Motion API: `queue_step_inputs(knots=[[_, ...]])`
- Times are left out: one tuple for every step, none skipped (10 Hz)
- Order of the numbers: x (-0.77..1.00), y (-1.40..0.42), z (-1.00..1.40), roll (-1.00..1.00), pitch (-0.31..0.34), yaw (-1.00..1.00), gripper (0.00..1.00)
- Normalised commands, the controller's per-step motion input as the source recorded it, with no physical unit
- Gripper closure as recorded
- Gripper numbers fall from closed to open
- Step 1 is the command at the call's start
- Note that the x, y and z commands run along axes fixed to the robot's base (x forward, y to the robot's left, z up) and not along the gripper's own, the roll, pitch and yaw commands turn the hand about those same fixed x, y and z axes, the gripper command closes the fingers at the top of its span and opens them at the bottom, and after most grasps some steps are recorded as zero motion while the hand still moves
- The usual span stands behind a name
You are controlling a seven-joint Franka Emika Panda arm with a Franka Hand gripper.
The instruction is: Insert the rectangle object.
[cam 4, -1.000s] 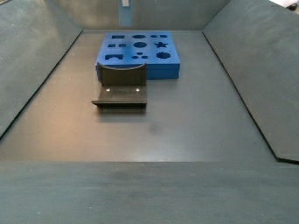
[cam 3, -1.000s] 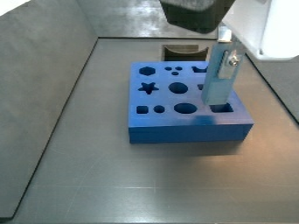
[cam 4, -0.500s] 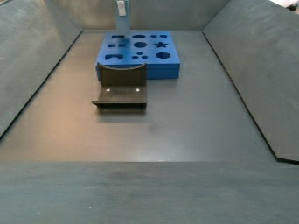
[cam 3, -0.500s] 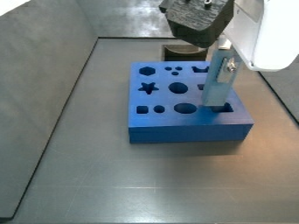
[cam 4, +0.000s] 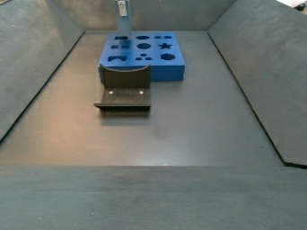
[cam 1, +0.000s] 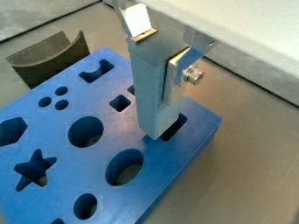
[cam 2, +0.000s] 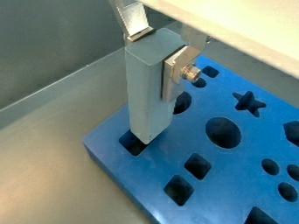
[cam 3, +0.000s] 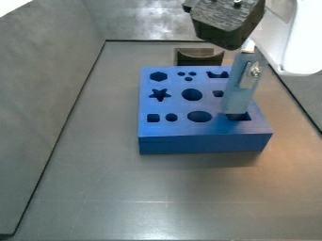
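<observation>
The rectangle object (cam 1: 149,92), a slim light-blue bar, stands upright with its lower end just above a rectangular hole near a corner of the blue block (cam 1: 70,162). It also shows in a wrist view (cam 2: 145,92) and in a side view (cam 3: 238,92). My gripper (cam 1: 158,59) is shut on the bar's upper part, with silver fingers (cam 1: 177,72) pressed on two opposite faces. The gripper also shows in a wrist view (cam 2: 156,54) and in a side view (cam 3: 244,58). In a side view only the bar's lower part shows, over the block's far edge.
The blue block (cam 3: 201,118) has several shaped holes: a star, circles, squares. The dark fixture (cam 4: 124,94) stands on the floor beside the block, also seen in a side view (cam 3: 195,54) and a wrist view (cam 1: 49,57). Grey sloped walls (cam 3: 51,85) ring the floor.
The bar has come down a little closer to the rectangular hole. The wrist above it has shifted slightly, still holding the bar.
</observation>
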Motion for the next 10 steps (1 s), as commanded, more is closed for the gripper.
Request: queue_step_inputs(knots=[[0.0, 0.0, -0.09, -0.07, -0.034, 0.08, 1.0], [0.51, -0.22, -0.23, 0.0, 0.0, 0.0, 1.0], [0.94, -0.35, -0.16, 0.06, 0.073, 0.0, 1.0], [0.94, -0.26, -0.02, 0.13, 0.139, 0.0, 1.0], [0.51, -0.06, 0.0, 0.11, 0.147, 0.0, 1.0], [0.05, 0.0, 0.0, 0.0, 0.004, 0.0, 1.0], [0.04, 0.0, 0.0, 0.0, 0.0, 0.0, 1.0], [0.38, 0.07, -0.21, 0.0, 0.006, 0.05, 1.0], [0.41, 0.14, -0.19, 0.02, 0.079, 0.0, 1.0], [0.0, 0.14, 0.0, -0.01, 0.039, -0.14, 1.0]])
